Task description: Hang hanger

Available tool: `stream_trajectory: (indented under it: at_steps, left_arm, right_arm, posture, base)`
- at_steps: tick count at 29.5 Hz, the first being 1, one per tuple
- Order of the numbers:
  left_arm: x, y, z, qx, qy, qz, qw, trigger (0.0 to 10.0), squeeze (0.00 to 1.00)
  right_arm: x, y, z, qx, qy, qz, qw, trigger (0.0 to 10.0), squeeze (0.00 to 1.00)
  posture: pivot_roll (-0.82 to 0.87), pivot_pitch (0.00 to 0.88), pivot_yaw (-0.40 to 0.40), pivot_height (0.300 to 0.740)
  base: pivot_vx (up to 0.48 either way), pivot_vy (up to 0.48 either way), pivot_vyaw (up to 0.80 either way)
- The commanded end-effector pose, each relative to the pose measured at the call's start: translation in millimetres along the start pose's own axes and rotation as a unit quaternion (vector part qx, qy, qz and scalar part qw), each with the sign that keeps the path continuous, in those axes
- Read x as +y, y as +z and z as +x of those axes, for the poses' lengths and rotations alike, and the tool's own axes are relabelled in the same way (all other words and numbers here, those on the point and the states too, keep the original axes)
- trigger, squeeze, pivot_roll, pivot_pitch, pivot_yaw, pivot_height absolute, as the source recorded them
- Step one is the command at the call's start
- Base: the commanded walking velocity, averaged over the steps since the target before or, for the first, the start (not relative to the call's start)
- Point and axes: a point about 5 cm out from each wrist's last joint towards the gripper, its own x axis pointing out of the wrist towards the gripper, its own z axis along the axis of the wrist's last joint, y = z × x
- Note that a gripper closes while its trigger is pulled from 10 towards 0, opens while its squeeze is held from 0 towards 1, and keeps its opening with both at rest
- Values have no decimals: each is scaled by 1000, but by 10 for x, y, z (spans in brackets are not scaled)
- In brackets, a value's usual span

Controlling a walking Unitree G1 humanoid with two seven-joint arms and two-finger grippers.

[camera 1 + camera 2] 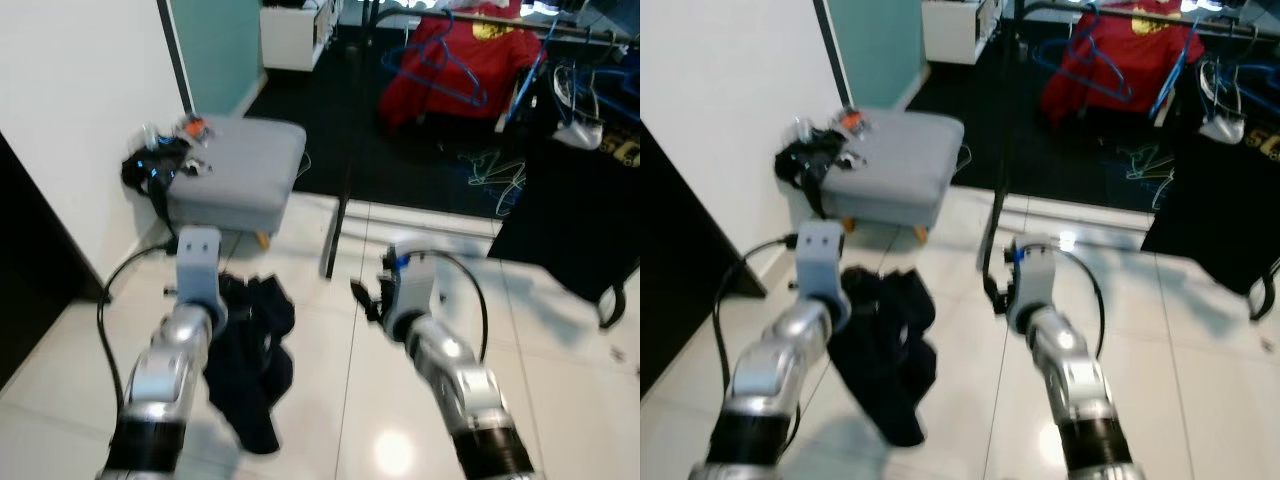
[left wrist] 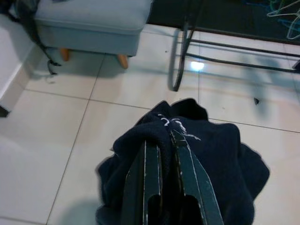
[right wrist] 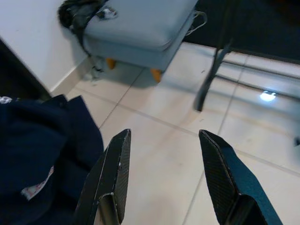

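So the left gripper (image 2: 164,154) has its two black fingers pinched together on a bunched-up dark navy fabric garment (image 1: 250,360), which droops below the wrist in a loose clump over the pale glossy floor tiles (image 1: 330,400). There's a bit of white stitching or print near the pinch point in the left wrist view. Whether a hanger is buried inside that bundle can't be made out, it's all folds.

The right gripper (image 3: 164,173) is empty, fingers spread wide, hovering over bare tile just beside the garment.

Ahead of both grippers and well apart from them is a black metal clothes rack (image 1: 345,215), one leg coming down to the floor. Further back on its rail hangs a blue wire hanger (image 1: 445,60), with a red shirt (image 1: 450,70) behind the rack. Off toward the left gripper's side sits a grey padded footstool (image 1: 235,170) with some black cables and small clutter on its far corner.

Handling-wise, the garment looks soft, floppy and light, so it'll sag and swing and won't hold any shape. A pinch on loose cloth can slip, so a thick seam or the collar looks like the safer grab. If a hanger is in there, it would be stiff, thin and slippery, and best taken at the neck just under the hook, leaving the hook free for the rail.
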Motion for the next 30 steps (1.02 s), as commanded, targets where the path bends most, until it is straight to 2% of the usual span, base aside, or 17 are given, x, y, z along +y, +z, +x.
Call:
stream_trajectory:
  at_steps: [1,13,30]
  left_arm:
    - [58,31,-16,-11,10,0,1000,10000,0]
    - [5,4,-7,-7,3,10,1000,10000,0]
    - [-11,-62,-16,-2,-1,18,1000,10000,0]
  right_arm:
    - [60,-43,7,6,9,4,1000,10000,0]
    - [78,-75,11,7,11,5,1000,10000,0]
    - [106,-100,15,9,14,3,1000,10000,0]
  posture:
    - [-25,101,-19,740]
    - [-22,82,-9,740]
    - [-19,49,-3,740]
  base:
    - [349,0,0]
    - [341,0,0]
    - [0,0,0]
